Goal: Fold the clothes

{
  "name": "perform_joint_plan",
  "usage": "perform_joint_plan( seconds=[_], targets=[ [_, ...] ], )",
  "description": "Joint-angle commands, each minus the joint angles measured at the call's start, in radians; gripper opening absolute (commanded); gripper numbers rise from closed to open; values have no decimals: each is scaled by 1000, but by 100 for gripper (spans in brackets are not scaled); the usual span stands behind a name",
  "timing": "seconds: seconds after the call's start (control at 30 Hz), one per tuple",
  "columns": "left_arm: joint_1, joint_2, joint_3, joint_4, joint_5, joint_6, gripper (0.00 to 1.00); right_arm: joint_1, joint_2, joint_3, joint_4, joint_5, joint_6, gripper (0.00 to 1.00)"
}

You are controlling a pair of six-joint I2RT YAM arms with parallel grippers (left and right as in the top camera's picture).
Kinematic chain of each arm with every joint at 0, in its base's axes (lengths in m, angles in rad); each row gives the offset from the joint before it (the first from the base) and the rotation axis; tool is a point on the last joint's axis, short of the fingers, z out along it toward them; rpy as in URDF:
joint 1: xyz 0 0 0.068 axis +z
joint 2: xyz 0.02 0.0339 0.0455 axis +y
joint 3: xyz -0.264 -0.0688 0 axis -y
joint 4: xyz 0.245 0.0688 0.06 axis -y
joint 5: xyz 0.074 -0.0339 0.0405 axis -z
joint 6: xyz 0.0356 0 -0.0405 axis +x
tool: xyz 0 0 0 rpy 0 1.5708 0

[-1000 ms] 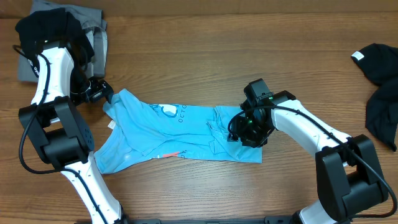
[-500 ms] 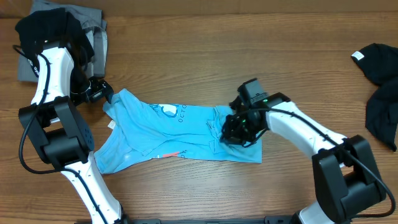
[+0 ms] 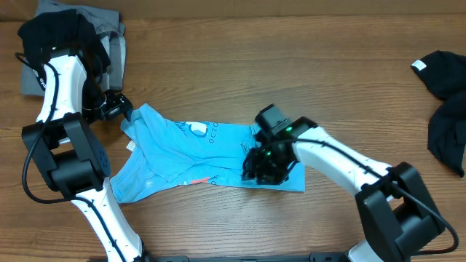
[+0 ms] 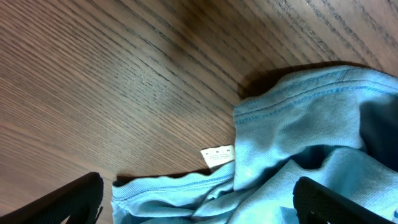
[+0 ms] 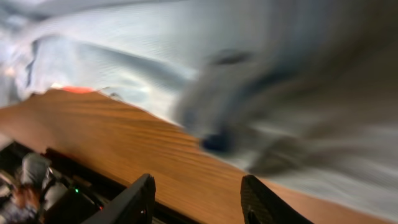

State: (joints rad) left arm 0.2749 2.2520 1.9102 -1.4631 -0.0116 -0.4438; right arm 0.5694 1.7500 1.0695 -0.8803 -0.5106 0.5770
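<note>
A crumpled light-blue cotton T-shirt (image 3: 182,156) lies mid-way across the brown wooden desk (image 3: 291,73). The left claw (image 3: 125,112), spread wide and empty, sits at its far left edge. The right claw (image 5: 202,196), partly open over its near-right edge, grips nothing.

Right wrist view: it was motion-blurred throughout, so the light-blue T-shirt (image 5: 186,68) was a smear with no readable folds.
Right gripper (image 5: 198,198): from overhead its fingertips were hidden under its own body.
Left gripper (image 4: 202,198): only two finger ends showed, cut off by the left wrist picture's bottom edge.
Black garment (image 3: 445,94): it was cut off by the right edge.
Grey garment (image 3: 109,22): it was largely hidden under a second black garment (image 3: 62,29) at far left.
Lettering (image 3: 212,132): only part of it was readable.
Label (image 4: 217,155): its print was too small to read.
</note>
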Motion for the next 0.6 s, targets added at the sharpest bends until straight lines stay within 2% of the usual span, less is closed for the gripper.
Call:
perform_joint_plan(
  seconds=[0.0,0.17,0.27,0.57],
  targets=[
    [-8,3,15,-2,5,2,100,-86,-24,92,-62,22,-60,48],
    [-8,3,15,-2,4,2,100,-195,-37,135,-79,39,-110,53],
    [-8,3,15,2,5,2,100,-233,-37,134,-39,39,-111,62],
    [-8,3,15,11,5,2,100,-182,-4,87,66,57,-71,61]
  ],
)
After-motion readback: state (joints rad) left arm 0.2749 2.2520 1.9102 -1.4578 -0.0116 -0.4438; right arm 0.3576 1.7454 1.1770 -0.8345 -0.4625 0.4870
